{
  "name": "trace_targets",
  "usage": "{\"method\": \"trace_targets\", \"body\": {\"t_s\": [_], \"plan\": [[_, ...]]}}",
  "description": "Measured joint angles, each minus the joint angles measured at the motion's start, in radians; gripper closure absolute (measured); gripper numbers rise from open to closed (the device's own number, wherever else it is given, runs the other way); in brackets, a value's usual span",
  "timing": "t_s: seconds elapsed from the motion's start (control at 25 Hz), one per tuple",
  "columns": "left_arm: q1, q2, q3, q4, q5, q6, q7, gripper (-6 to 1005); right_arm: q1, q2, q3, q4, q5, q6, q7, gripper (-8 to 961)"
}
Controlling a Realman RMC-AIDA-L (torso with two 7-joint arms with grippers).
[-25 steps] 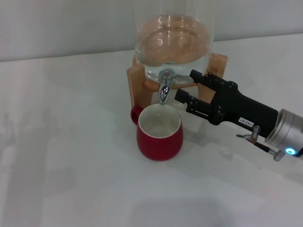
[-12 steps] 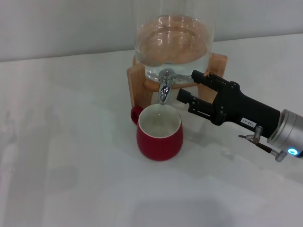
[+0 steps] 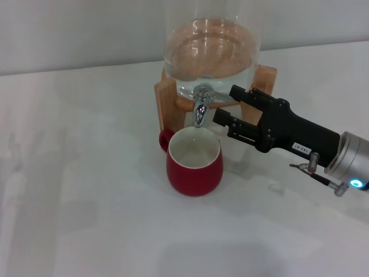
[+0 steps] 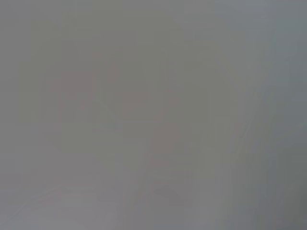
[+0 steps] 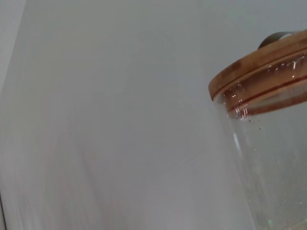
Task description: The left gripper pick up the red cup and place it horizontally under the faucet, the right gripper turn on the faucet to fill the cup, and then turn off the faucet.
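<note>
Head view: the right gripper (image 3: pixel 226 107), jaws apart and empty, hangs just beside the faucet (image 3: pixel 200 107); the red cup (image 3: pixel 194 161) stands upright below the spout on the table (image 3: pixel 86 173). Right wrist view alone shows the dispenser's wooden lid (image 5: pixel 259 62). Left wrist view seems blank grey.

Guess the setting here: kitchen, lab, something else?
Likely a lab test bench staged as a drinks station, not a real kitchen: a bare white tabletop against a plain wall, holding only a glass dispenser on a wooden stand and the red cup under the faucet. The right claw sits beside it.
</note>
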Motion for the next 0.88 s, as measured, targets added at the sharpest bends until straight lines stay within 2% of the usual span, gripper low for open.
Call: {"method": "trace_targets", "body": {"t_s": [0.88], "plan": [[-0.004, 0.0, 0.0, 0.0, 0.0, 0.0, 0.0, 559, -0.006, -0.009, 0.0, -0.038, -0.07, 0.001, 0.045, 202]]}}
